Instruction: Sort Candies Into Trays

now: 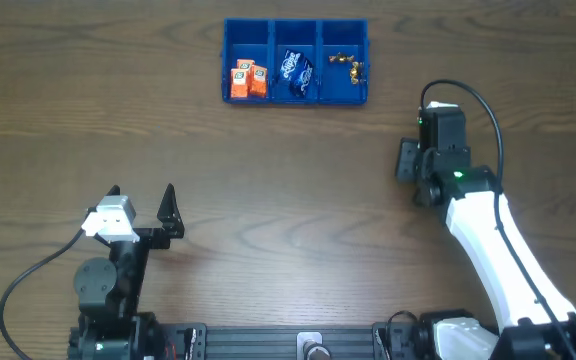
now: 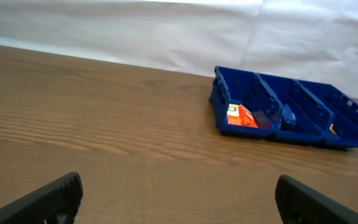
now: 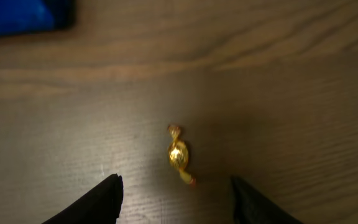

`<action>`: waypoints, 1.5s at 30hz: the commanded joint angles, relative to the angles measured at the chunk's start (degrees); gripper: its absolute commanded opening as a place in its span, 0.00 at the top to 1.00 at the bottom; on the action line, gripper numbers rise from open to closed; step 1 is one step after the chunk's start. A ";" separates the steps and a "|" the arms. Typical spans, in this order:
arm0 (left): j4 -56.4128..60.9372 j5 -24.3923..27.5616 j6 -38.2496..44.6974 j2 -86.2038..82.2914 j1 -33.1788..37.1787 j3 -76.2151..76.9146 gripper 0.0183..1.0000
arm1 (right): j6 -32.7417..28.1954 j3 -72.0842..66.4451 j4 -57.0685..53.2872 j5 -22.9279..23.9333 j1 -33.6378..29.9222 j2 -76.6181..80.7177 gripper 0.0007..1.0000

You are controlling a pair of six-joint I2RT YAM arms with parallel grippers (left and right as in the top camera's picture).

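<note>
A small gold foil-wrapped candy with twisted ends (image 3: 179, 155) lies alone on the brown wood-grain bench (image 1: 268, 200), directly under the right arm's end effector (image 3: 176, 204). That end effector hangs over it with its two dark fingers partly open and nothing between them. The candy sits just ahead of the gap, roughly centred between the fingers. Its long axis runs nearly away from the wrist, only slightly skewed, so the fingers would probably close across its narrow waist rather than its twisted ends.

The blue plastic three-compartment tray (image 1: 225, 60) stands farther up the bench, well apart from the candy. It holds orange packets (image 1: 248, 80) in one end compartment, blue-wrapped sweets (image 1: 296, 72) in the middle and more gold candies (image 1: 348, 66) in the other end compartment, the one nearest the right arm.

The left arm's end effector (image 1: 143, 192) is wide and also empty, raised near its own base and far from the loose candy. The right arm is clearly the nearer one for this pick.
</note>
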 commanded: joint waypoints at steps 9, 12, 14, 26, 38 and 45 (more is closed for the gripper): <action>-1.99 0.79 0.61 -0.22 0.39 -1.07 0.00 | 0.94 -0.11 4.83 -0.04 -1.68 14.58 0.43; -1.97 0.79 0.61 -0.22 0.39 -1.07 0.00 | 0.94 -0.11 5.60 -0.07 -2.47 15.32 0.43; -1.99 0.79 0.61 -0.22 0.39 -1.07 0.00 | 0.94 -0.11 6.32 -0.07 -2.80 15.56 0.43; -1.99 0.79 0.61 -0.22 0.39 -1.07 0.00 | 0.90 -0.11 9.68 -1.84 -3.06 19.45 0.44; -1.97 0.79 0.61 -0.22 0.39 -1.07 0.00 | 0.90 -0.11 9.60 -1.81 -3.06 20.57 0.45; -1.99 0.79 0.61 -0.22 0.39 -1.07 0.00 | 0.92 -0.11 9.75 -2.47 -3.06 20.96 0.57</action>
